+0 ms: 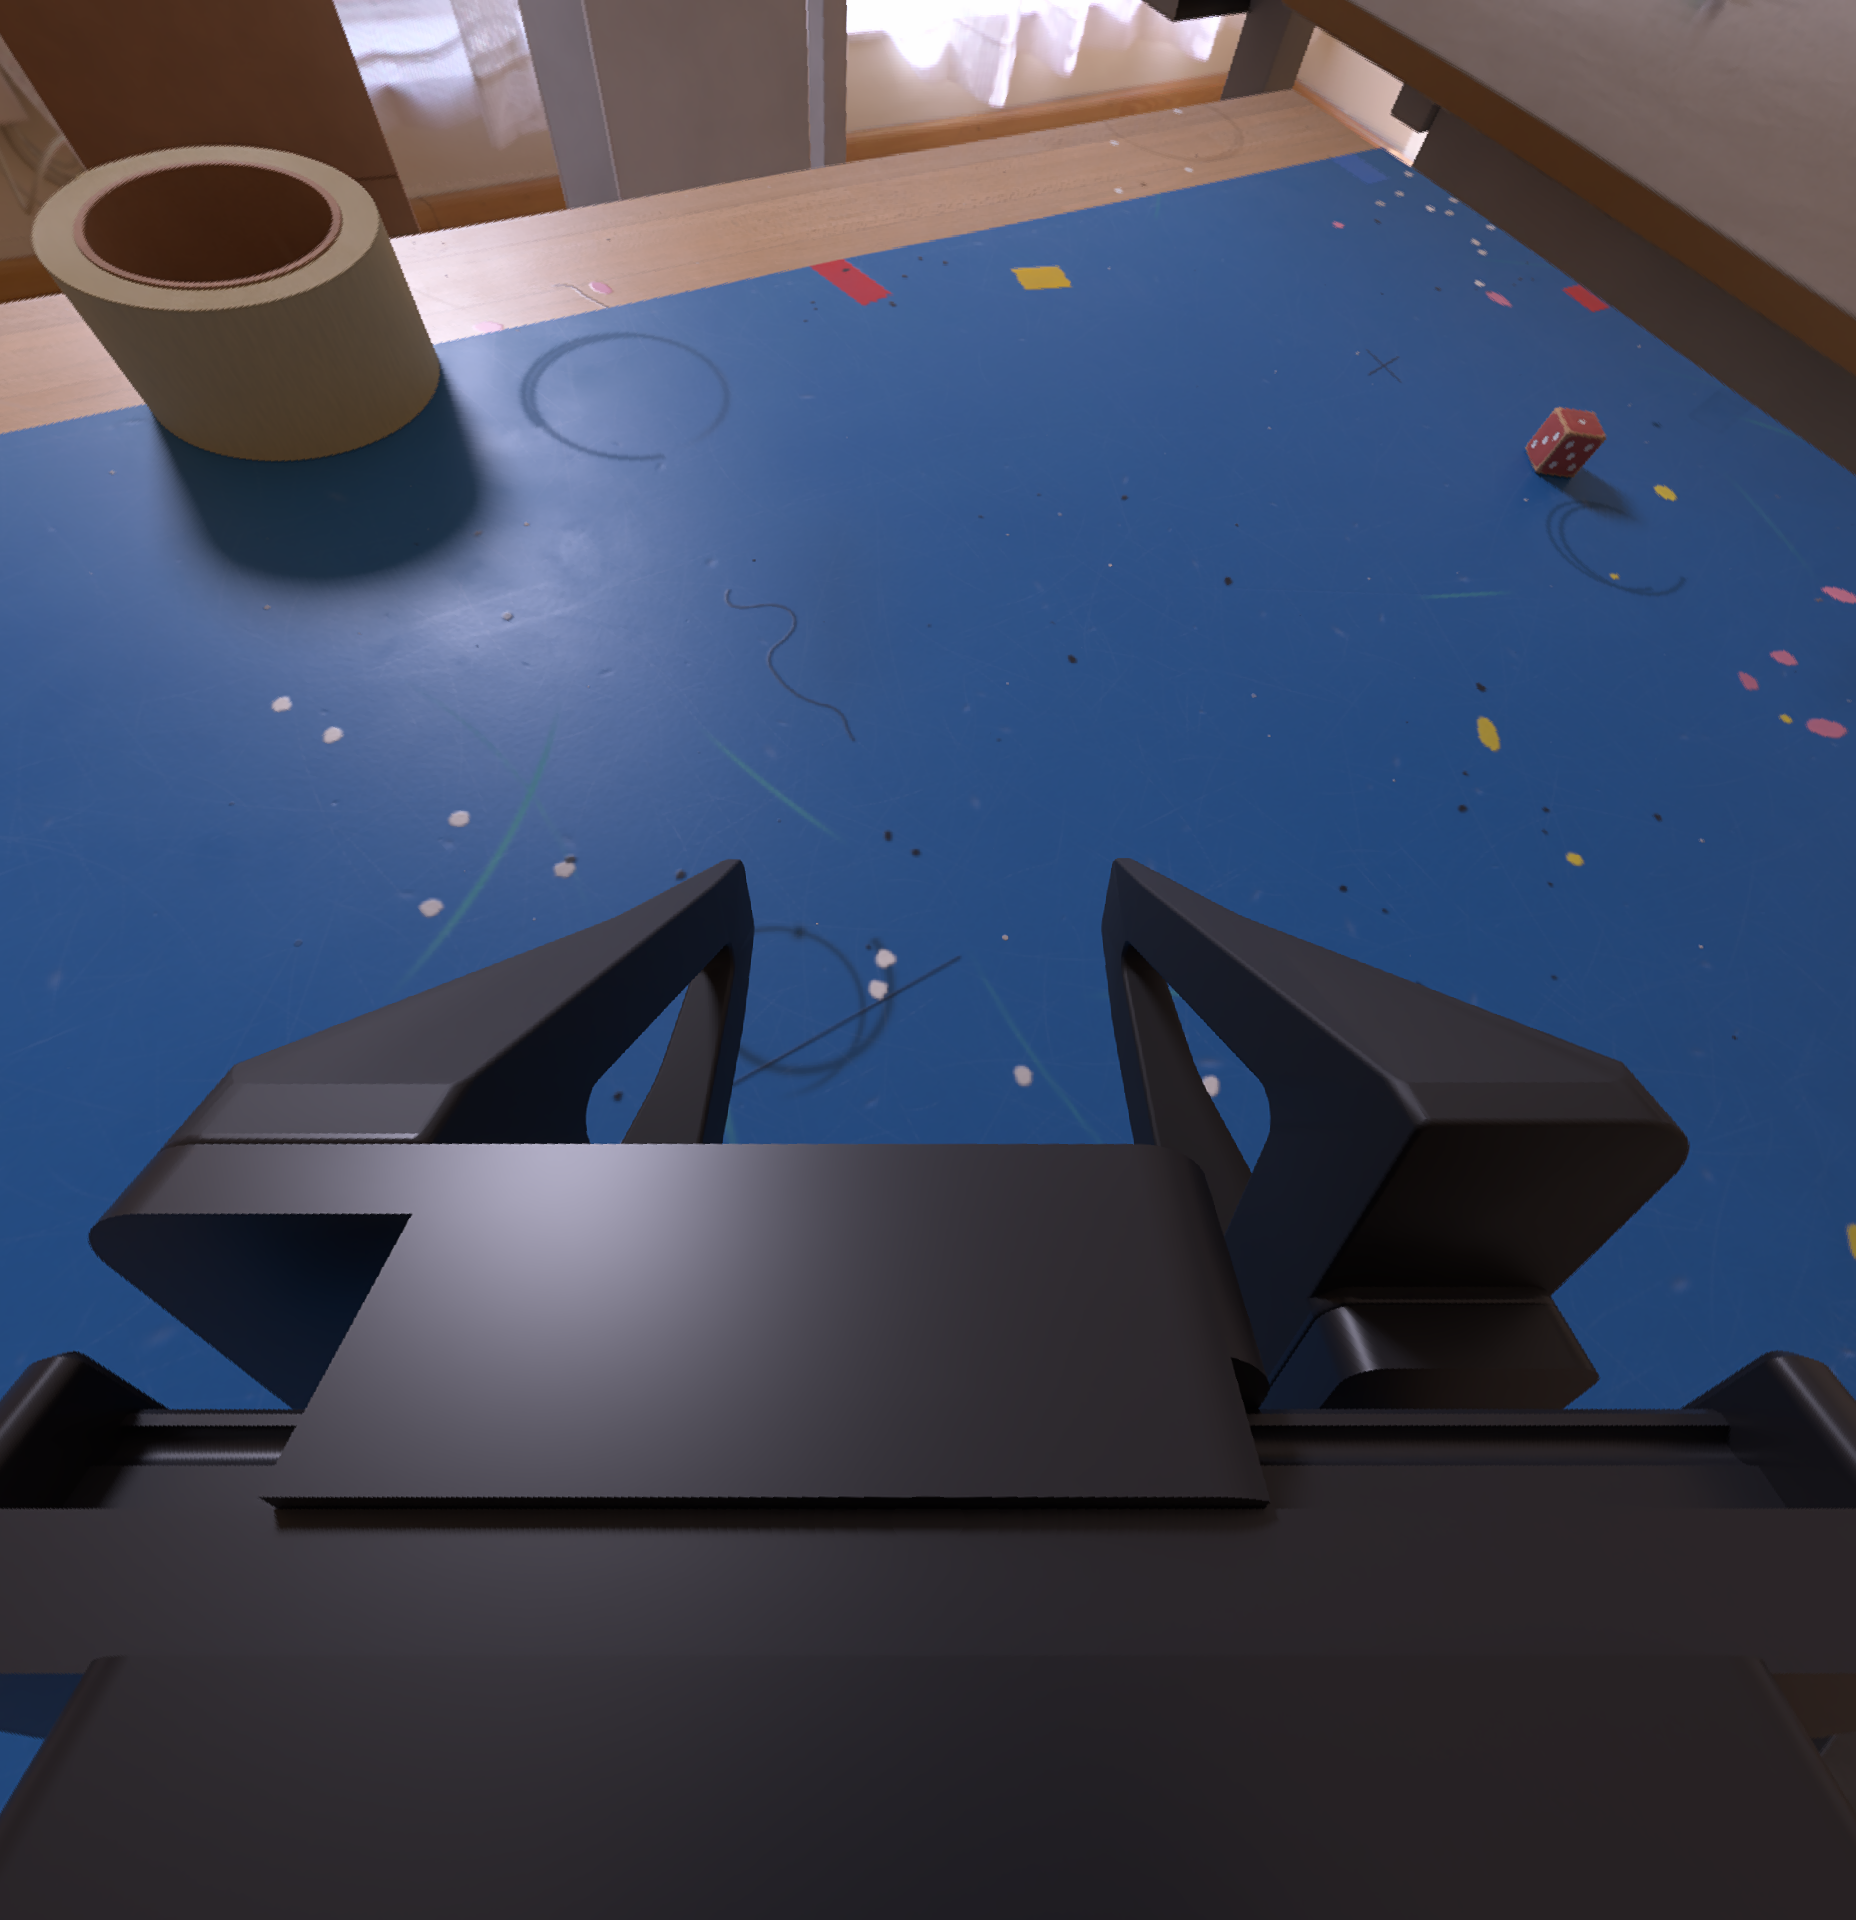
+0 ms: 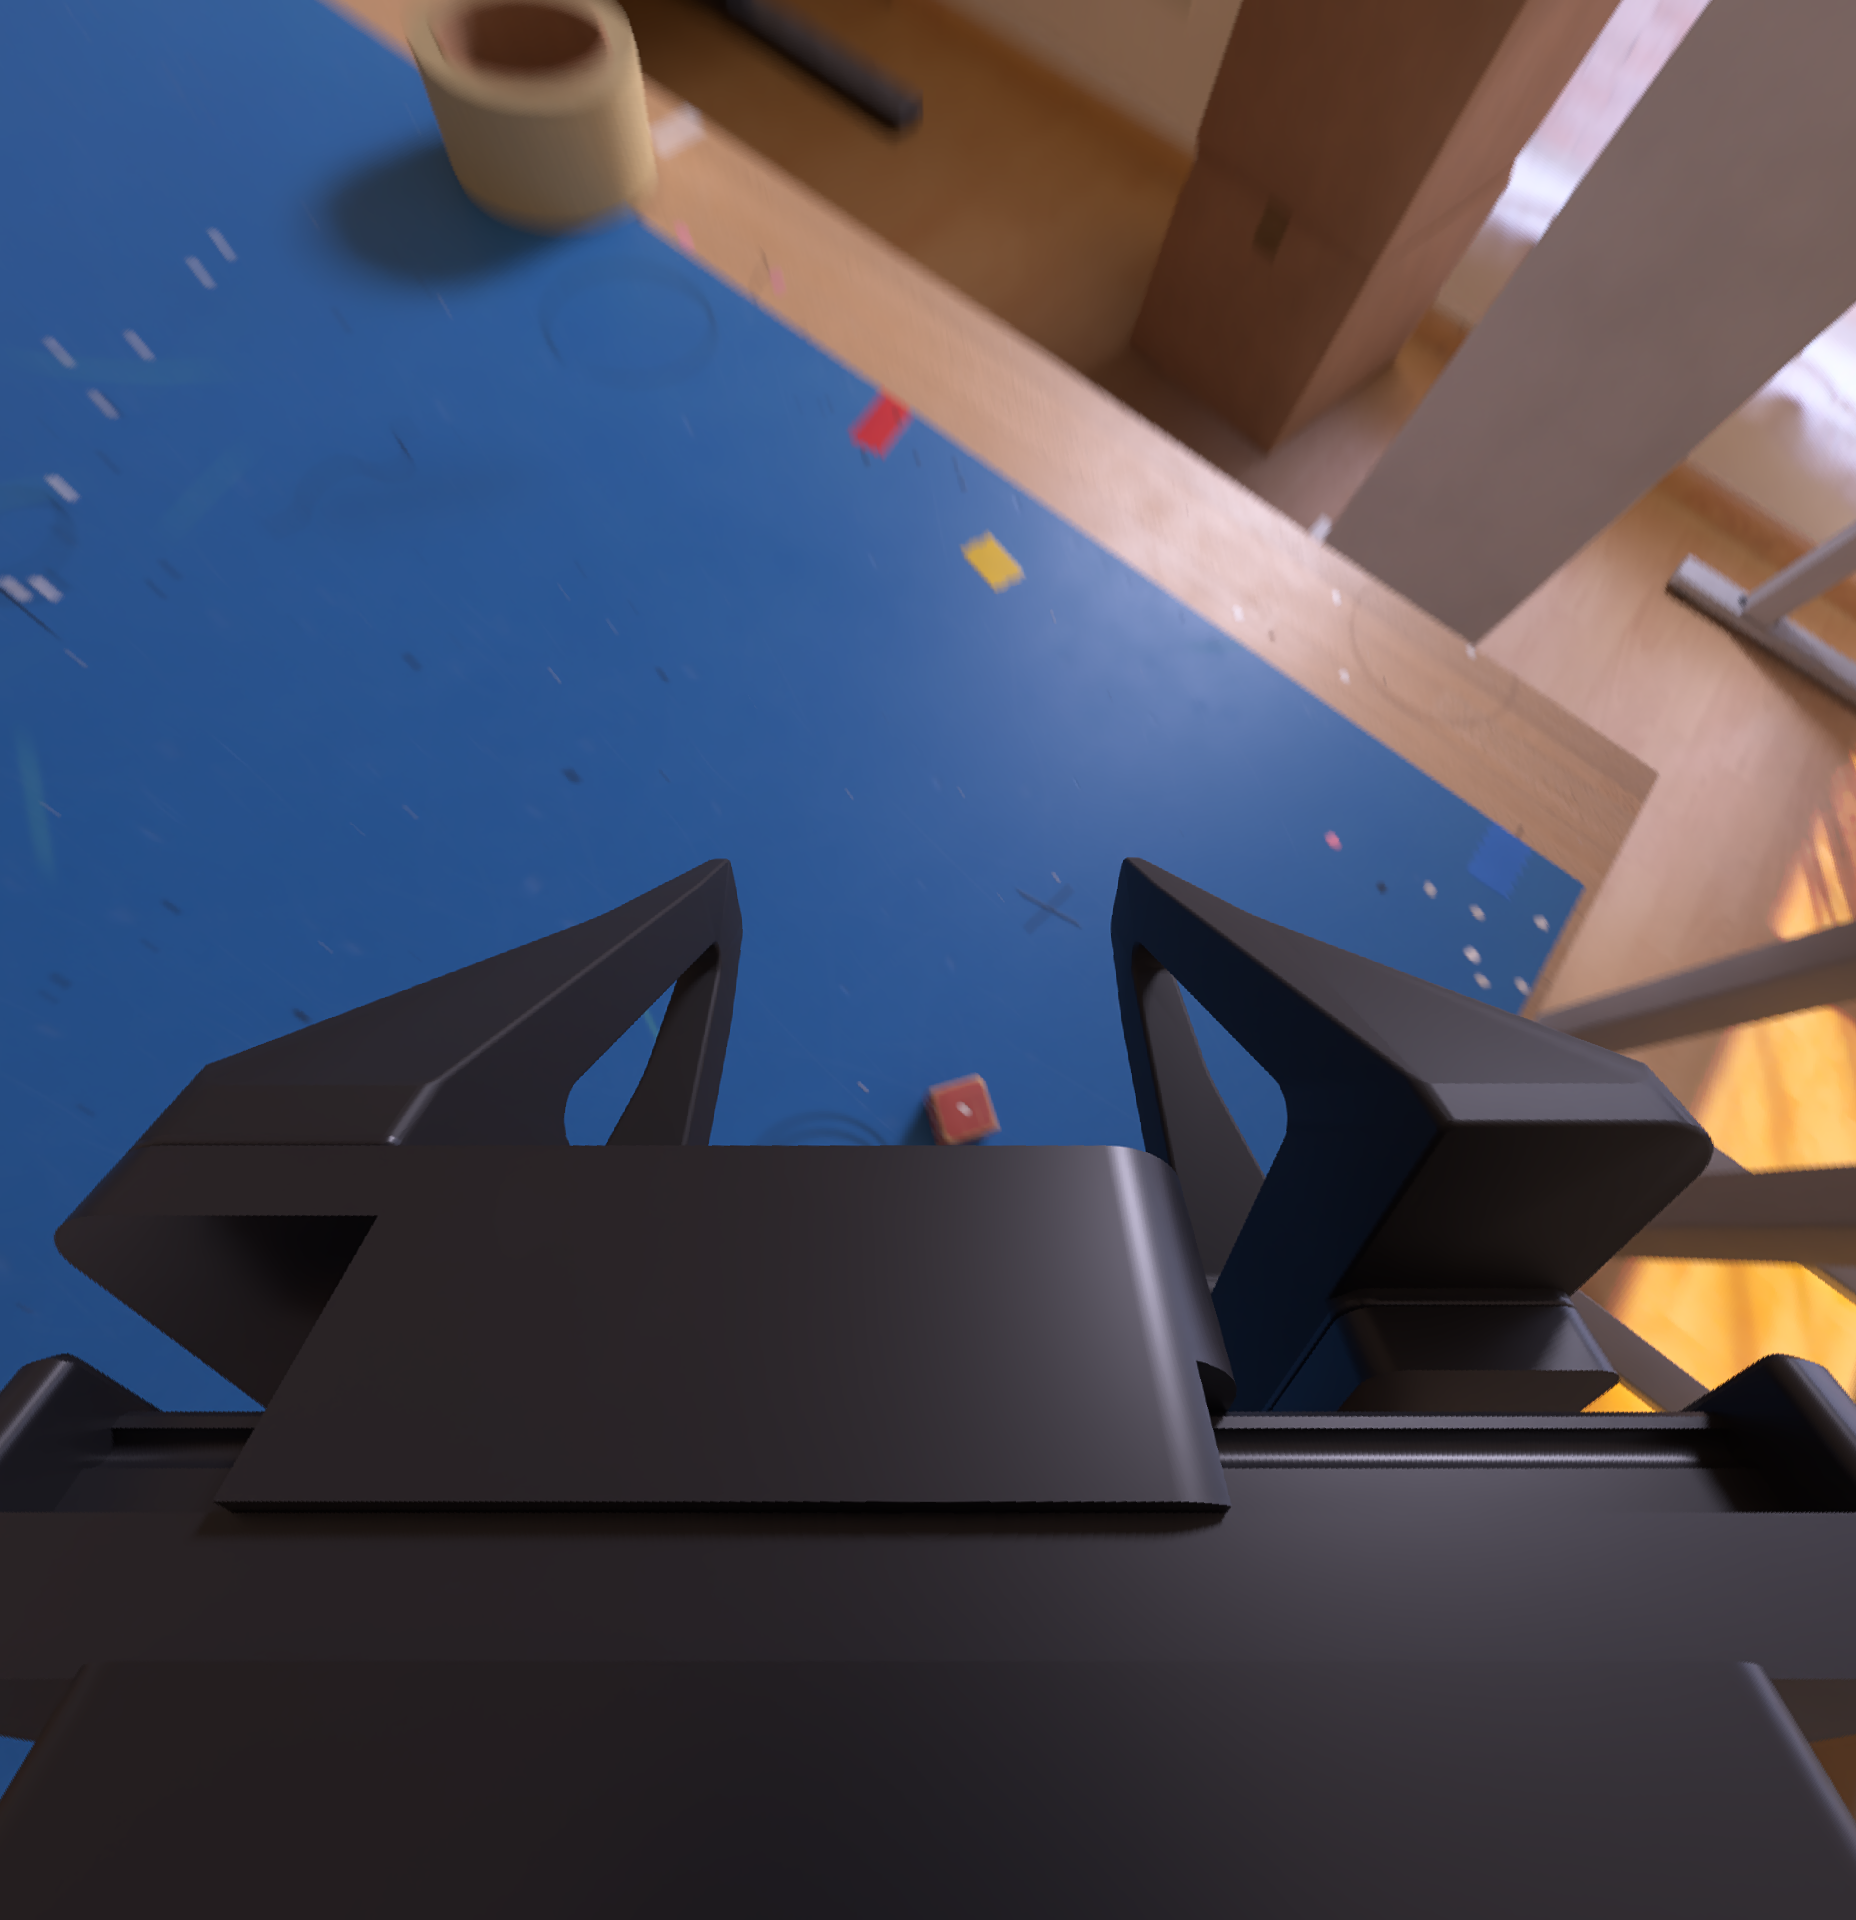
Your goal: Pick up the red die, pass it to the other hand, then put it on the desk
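The red die (image 1: 1565, 442) with white pips rests on the blue desk mat (image 1: 1007, 623), far to the right in the left wrist view. My left gripper (image 1: 924, 883) is open and empty, well away from the die. In the right wrist view the die (image 2: 962, 1109) lies on the mat (image 2: 488, 675), seen from above between the fingers, close to the gripper body and nearer the right finger. My right gripper (image 2: 924, 883) is open and empty, above the die and apart from it.
A wide roll of tan tape (image 1: 233, 301) stands at the mat's far left corner; it also shows in the right wrist view (image 2: 534, 104). The wooden desk edge (image 1: 799, 218) runs behind the mat. A cardboard box (image 2: 1319, 208) stands beyond the desk.
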Robot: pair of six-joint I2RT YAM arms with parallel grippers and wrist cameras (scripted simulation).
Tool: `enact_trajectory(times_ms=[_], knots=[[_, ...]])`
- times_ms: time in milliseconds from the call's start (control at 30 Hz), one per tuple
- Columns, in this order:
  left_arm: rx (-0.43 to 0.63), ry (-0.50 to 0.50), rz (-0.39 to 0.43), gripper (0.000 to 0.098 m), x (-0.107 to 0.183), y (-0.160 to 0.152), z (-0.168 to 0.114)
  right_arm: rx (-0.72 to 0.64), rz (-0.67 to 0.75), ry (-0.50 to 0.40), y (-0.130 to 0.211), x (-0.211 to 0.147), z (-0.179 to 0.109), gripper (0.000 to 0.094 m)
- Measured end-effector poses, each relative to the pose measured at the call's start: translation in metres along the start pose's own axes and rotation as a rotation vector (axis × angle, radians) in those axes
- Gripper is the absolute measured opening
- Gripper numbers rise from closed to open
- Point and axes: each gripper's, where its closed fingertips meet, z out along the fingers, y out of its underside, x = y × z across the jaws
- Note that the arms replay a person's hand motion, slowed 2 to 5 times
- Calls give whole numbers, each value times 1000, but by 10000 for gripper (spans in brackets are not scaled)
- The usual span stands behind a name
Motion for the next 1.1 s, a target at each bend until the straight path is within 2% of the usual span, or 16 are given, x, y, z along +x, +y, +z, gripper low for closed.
enact_trajectory(times_ms=[200,500,633,800,1100], knots=[[4,-22,-4,575,-3,1,1,239,127,-57,-18,-58,-11,610],[-16,-38,-6,573,-6,9,6,374,222,-163,0,-157,23,617],[-25,-39,-6,572,-6,12,8,386,194,-167,10,-189,44,618],[-34,-33,-6,569,-6,15,9,353,94,-145,21,-218,67,618],[-62,-26,-2,571,-5,23,9,393,24,-146,13,-243,80,563]])
